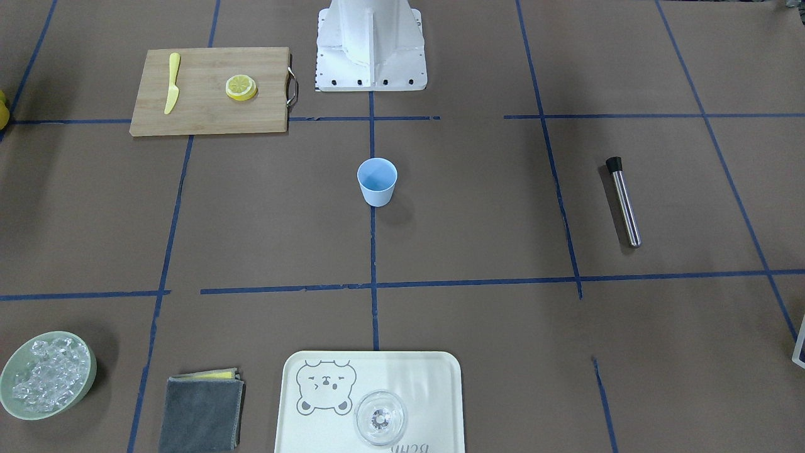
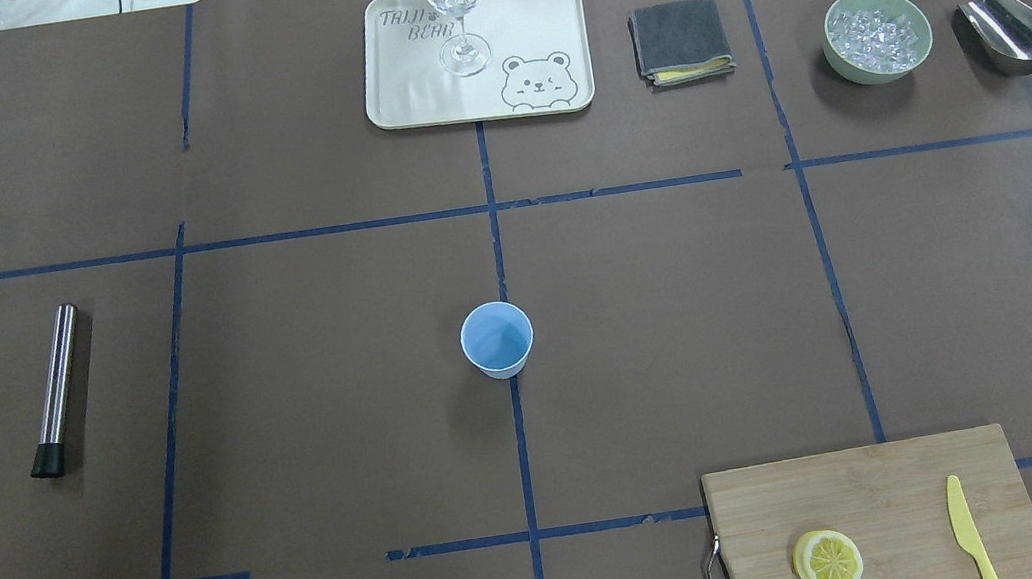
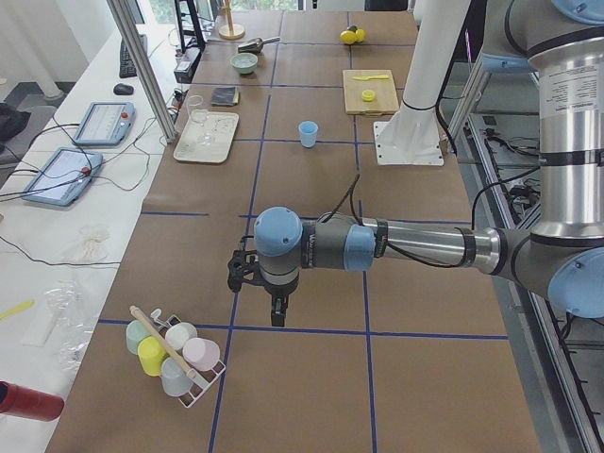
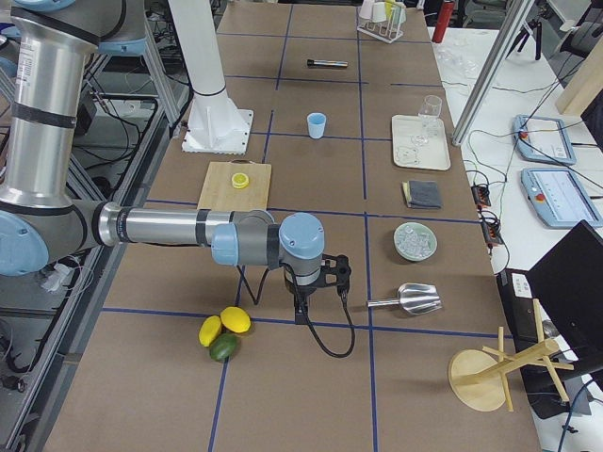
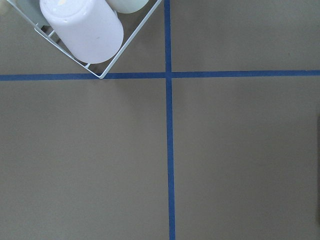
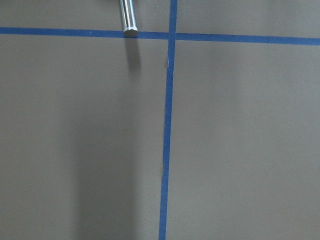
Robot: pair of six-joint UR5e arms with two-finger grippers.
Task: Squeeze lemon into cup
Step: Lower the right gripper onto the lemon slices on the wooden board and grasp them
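Barely begun, by the look of it. Lemon (image 2: 828,561): flat on board (image 2: 866,483), just beside knife (image 2: 970,534), free of any grip, well apart from both claws. Cup (image 2: 497,339): upright mid-surface (image 2: 340,405), looks empty inside, no slice or juice seen.

From R end: R claw (image 4: 301,315) hangs low, pointing down, near whole fruits (image 4: 224,331) & scoop (image 4: 410,299). Board sits beyond it toward robot base, cup further on past board. From L end: L claw (image 3: 279,319) hangs near rack (image 3: 175,354) of tumblers, w/ cup far beyond it & lemon further again.

Left to do, prob.: everything. Reach to board (R claw nearer, so likely that one), pick up lemon, carry over cup, squeeze.

Hard to make out:
- Neither claw in overhead or front view. Only side views, small & at an angle, so can't tell for either whether spread or pressed together.
- Wrist cams no help: no fingers in frame, just brown surface & blue tape, plus rack corner (L cam) & a metal rod end (R cam), prob. scoop handle.
- Lemon underside hidden.
- Knife handle end cut off at overhead edge.
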